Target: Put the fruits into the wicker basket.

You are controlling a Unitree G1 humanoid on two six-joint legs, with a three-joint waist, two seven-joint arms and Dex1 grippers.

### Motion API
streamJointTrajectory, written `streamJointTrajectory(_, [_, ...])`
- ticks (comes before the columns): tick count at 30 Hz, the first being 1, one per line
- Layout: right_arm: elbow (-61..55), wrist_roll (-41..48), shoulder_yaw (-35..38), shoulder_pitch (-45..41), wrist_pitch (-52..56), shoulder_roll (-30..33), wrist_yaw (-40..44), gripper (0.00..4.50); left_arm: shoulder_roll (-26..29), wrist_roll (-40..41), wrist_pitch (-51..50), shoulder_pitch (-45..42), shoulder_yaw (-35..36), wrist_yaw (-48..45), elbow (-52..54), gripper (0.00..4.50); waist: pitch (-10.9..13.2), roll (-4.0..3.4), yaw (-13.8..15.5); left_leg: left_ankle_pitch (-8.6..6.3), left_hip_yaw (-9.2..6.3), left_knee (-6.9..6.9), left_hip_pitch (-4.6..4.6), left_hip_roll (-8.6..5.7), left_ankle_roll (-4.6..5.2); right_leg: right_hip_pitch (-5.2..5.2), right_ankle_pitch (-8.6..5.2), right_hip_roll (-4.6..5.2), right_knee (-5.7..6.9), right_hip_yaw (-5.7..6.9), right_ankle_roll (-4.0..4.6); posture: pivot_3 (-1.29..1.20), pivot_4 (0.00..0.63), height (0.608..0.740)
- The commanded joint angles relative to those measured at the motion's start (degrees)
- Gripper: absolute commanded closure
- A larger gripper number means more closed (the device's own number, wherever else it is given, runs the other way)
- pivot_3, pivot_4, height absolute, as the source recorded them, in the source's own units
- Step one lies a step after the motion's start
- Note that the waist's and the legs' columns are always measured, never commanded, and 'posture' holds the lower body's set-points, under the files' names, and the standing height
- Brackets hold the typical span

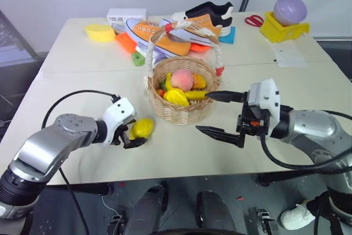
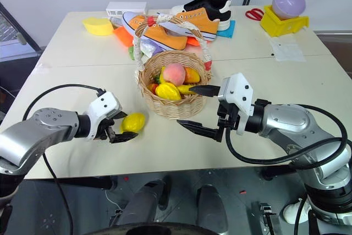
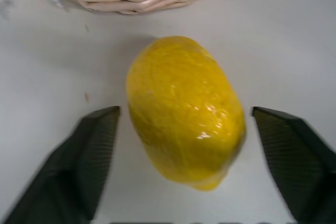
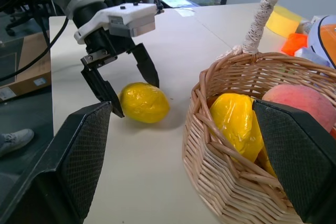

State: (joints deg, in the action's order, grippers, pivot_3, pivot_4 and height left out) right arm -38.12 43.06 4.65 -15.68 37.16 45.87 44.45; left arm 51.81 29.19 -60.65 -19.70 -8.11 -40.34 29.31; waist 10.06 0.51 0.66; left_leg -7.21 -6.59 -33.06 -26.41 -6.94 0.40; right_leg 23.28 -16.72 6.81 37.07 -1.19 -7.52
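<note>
Yellow and alone on the table, the lemon lies between the left gripper's spread fingers, which flank it without quite touching, apparently poised to close for the lift. The basket, just beyond the gripper, already holds the peach and other fruit. Past the basket, the right gripper hovers agape and empty, seemingly waiting.

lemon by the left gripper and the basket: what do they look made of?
Lemon: looks like glossy plastic or a film-wrapped toy; sharp highlights and fine wrinkles on the skin, so probably not real fruit.
Wicker basket: woven natural cane or rattan, matt tan; separate round strands cross over one another in the wall and rim. Its handle looks wrapped in white rope.
</note>
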Motion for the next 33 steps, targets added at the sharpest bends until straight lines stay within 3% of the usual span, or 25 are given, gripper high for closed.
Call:
streamJointTrajectory(1, [-1.82, 0.25, 0.24, 0.09, -0.50, -0.28, -0.12, 0.00, 0.29, -0.50, 3.68, 0.04, 3.60, -0.86, 0.60, 1.71, 0.00, 0.00, -0.02, 0.00, 0.00, 0.00, 0.00, 0.00, 0.00, -0.01, 0.00, 0.00, 0.00, 0.00, 0.00, 0.00, 0.150, 0.740])
streamJointTrajectory(7, [-2.04, -0.25, 0.66, 0.74, -0.78, 0.29, 0.04, 0.00, -0.70, 6.87, 6.86, 5.55, 17.51, -5.12, 0.83, 1.71, 0.00, -0.01, -0.06, 0.00, 0.00, 0.04, 0.00, 0.02, 0.00, 0.07, 0.00, -0.01, 0.00, 0.01, 0.00, 0.00, 0.150, 0.740])
streamJointTrajectory(11, [-1.70, 0.03, 1.42, 0.61, -0.85, 0.59, 0.30, 0.00, -2.69, 11.93, 5.53, 1.30, 22.85, -3.95, -1.49, 1.71, 0.00, 0.00, 0.17, 0.00, 0.00, 0.01, 0.01, 0.02, 0.00, 0.08, 0.00, 0.00, 0.00, 0.03, 0.00, 0.00, 0.150, 0.740])
streamJointTrajectory(14, [-0.67, -0.49, 1.84, 0.22, -1.22, 0.99, 0.80, 0.00, -8.68, 14.12, 4.95, -8.23, 19.64, 0.38, -1.70, 1.71, 0.00, 0.04, 0.61, 0.00, -0.01, -0.06, 0.00, 0.01, 0.00, 0.02, 0.00, 0.03, -0.04, 0.15, 0.00, 0.00, 0.150, 0.740])
streamJointTrajectory(18, [-0.14, -1.09, 1.75, -0.24, -1.42, 0.91, 1.04, 0.00, -16.49, 6.21, 7.08, -17.74, 8.50, 6.90, -5.00, 1.71, -0.03, 0.08, 1.01, 0.01, 0.06, -0.15, 0.02, -0.02, 0.01, -0.23, 0.02, 0.02, -0.05, 0.14, -0.05, 0.00, 0.150, 0.740])
streamJointTrajectory(22, [-0.40, -1.36, 1.84, -0.42, -1.16, 0.56, 0.48, 0.00, -23.90, 0.22, 9.55, -23.22, 0.78, 10.57, -10.77, 1.71, -0.02, 0.09, 0.76, 0.08, 0.09, -0.14, 0.01, -0.01, 0.10, -0.21, 0.10, -0.01, 0.02, 0.12, -0.19, 0.00, 0.150, 0.740])
streamJointTrajectory(26, [-1.20, -1.59, 2.78, 0.71, -0.88, 0.79, -0.45, 0.00, -26.08, -5.53, 13.55, -25.59, -5.70, 8.87, -15.37, 1.71, -0.01, 0.10, 0.14, 0.11, 0.08, -0.14, -0.01, 0.00, 0.14, -0.19, 0.11, -0.02, 0.03, 0.13, -0.21, 0.00, 0.150, 0.740])
streamJointTrajectory(30, [-2.16, -1.87, 4.09, 2.10, -0.56, 0.98, -1.96, 0.00, -27.65, -5.54, 15.42, -26.24, -5.03, 6.58, -17.46, 0.19, -0.01, 0.09, -0.04, 0.10, 0.07, -0.13, 0.00, 0.00, 0.15, -0.18, 0.11, -0.04, 0.06, 0.13, -0.21, 0.00, 0.150, 0.740])
streamJointTrajectory(33, [-1.10, -3.21, 4.22, 1.96, -0.49, 0.43, -3.97, 0.00, -27.48, -3.35, 16.55, -25.77, -1.89, 4.37, -16.24, 0.01, -0.01, 0.09, 0.00, 0.11, 0.06, -0.14, -0.01, 0.00, 0.15, -0.17, 0.11, -0.04, 0.07, 0.13, -0.21, 0.00, 0.150, 0.740])
